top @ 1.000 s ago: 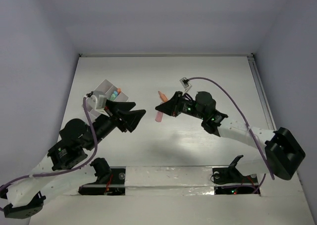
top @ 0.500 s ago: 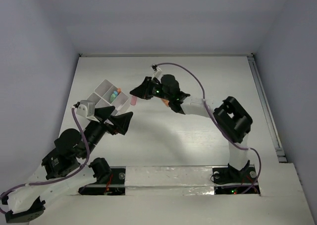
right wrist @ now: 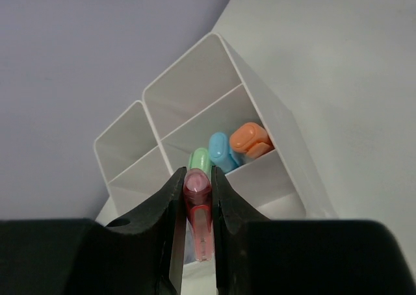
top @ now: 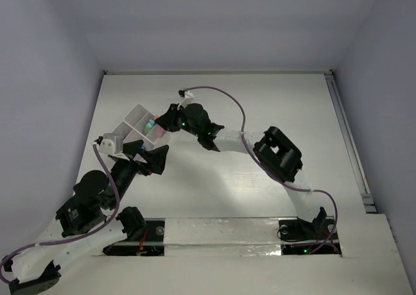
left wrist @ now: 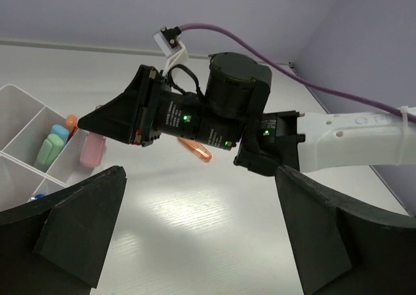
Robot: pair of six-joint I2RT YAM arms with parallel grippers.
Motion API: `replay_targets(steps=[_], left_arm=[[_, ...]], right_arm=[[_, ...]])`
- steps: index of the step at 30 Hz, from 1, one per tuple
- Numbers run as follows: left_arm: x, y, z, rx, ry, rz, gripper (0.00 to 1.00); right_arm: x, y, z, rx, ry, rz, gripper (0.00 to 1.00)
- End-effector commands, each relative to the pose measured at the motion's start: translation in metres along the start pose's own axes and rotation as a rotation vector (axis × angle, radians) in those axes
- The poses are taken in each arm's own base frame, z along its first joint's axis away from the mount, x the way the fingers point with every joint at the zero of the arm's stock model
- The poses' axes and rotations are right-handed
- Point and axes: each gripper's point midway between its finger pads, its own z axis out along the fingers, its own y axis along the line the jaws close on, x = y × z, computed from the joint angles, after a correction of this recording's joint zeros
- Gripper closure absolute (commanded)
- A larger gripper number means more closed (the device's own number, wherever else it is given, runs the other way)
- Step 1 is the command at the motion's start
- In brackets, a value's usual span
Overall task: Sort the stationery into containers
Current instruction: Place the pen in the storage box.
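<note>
We are in a robot lab cell. Plain grey walls (top: 221,22) box in a white table (top: 273,100) bearing 2 cabled arms (top: 279,155).

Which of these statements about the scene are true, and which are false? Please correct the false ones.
1. The right pincer grips a pink marker. True.
2. The left pincer holds a marker. False: it is open and empty.
3. A green marker, a blue marker and an orange marker share one compartment of the box. True.
4. The pink marker lies inside the box. False: it is clamped between the right pincer's fingers and not yet released.
</note>
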Motion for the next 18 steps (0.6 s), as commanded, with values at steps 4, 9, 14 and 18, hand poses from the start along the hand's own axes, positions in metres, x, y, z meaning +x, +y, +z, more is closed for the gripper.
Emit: replay_targets(steps=[4, 9, 14, 18], left_arm=[[-0.015, -0.002, -0.004, 0.030, -0.062, -0.016, 0.01], [-0.017, -0.003, -0.004, 0.040, -0.072, -0.015, 0.01], [-0.016, -0.003, -0.004, 0.045, -0.068, -0.012, 0.01], [-0.016, -0.003, -0.003, 0.044, -0.072, -0.012, 0.01]], right_arm=[[-0.016, 0.005, 0.020, 0.041, -0.111, -0.065, 1.00], [-0.009, 0.000, 0.025, 0.058, -0.128, -0.056, 1.00], [-0.003, 0.004, 0.026, 0.056, -0.119, -0.057, 1.00], [0.005, 0.005, 0.025, 0.057, -0.099, -0.058, 0.84]])
